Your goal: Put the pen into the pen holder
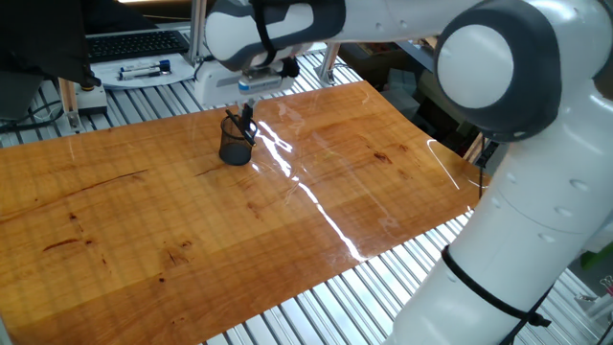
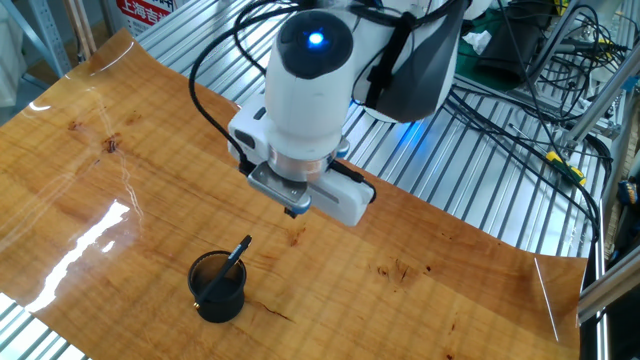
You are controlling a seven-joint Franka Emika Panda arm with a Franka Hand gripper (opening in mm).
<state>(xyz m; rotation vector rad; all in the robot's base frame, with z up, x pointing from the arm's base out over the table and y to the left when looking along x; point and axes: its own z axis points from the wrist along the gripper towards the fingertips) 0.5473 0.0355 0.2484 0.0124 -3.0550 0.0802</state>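
From your side of the other fixed view: the pen holder [image 2: 218, 290] sits closest, upright on the wooden surface [image 2: 420, 290] near its front edge. The pen [image 2: 232, 261] is in it, lower end inside the mesh cup, upper end leaning out over the rim toward the arm. Nothing is touching the pen. Above and behind the cup, clear of it, hangs the gripper [image 2: 296, 209]; its fingers read as one dark stub under the white hand, so they look pressed together, nothing pinched, though you can't see a gap clearly either way. The one fixed view agrees: holder [image 1: 234, 144] on the far part of the surface [image 1: 192, 230], pen [image 1: 247, 129] slanted inside it, gripper [image 1: 248, 102] just over the rim, not gripping it. Past that you have the slatted metal bench top [image 2: 480, 190] with black cables [image 2: 520, 120] lying across it, and in the one fixed view pale markers [image 1: 144, 69] and a keyboard [image 1: 134, 43] further back.
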